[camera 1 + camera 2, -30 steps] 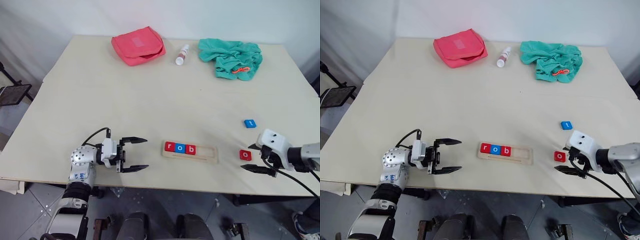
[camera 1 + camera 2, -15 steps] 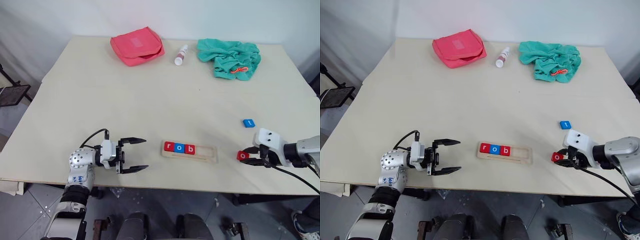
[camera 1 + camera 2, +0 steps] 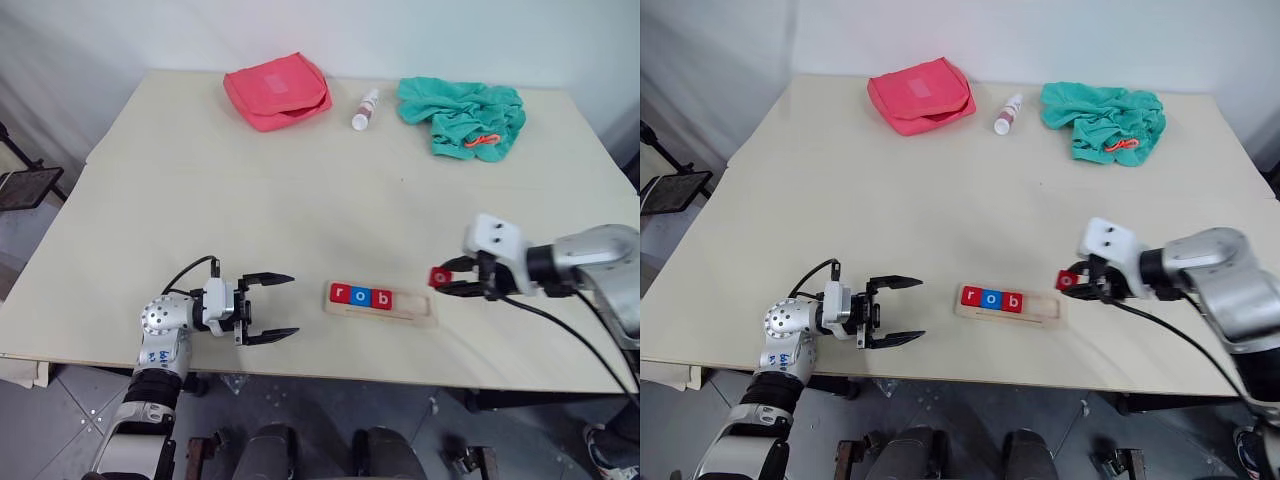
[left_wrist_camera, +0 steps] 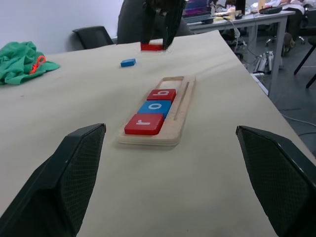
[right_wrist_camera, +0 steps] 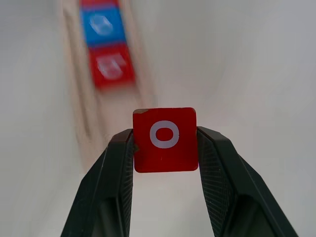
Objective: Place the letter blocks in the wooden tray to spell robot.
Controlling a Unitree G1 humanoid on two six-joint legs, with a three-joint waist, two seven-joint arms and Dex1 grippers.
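The wooden tray (image 3: 422, 306) lies near the table's front edge. A red r (image 3: 340, 294), a blue o (image 3: 360, 296) and a red b (image 3: 381, 298) sit in its left half. My right gripper (image 3: 446, 283) is shut on a red o block (image 5: 165, 139) and holds it just above the table, off the tray's right end. A blue block (image 4: 128, 62) lies on the table beyond the tray. Left of the tray, my left gripper (image 3: 292, 306) rests open and empty, pointing at the tray.
A red pouch (image 3: 277, 90), a small white bottle (image 3: 365, 108) and a crumpled green cloth (image 3: 462, 115) lie along the far side of the table. The tray sits close to the table's front edge (image 3: 400, 372).
My right gripper shut on the red o block, lifted it and carried it left to the tray's right end. The left gripper stayed still.
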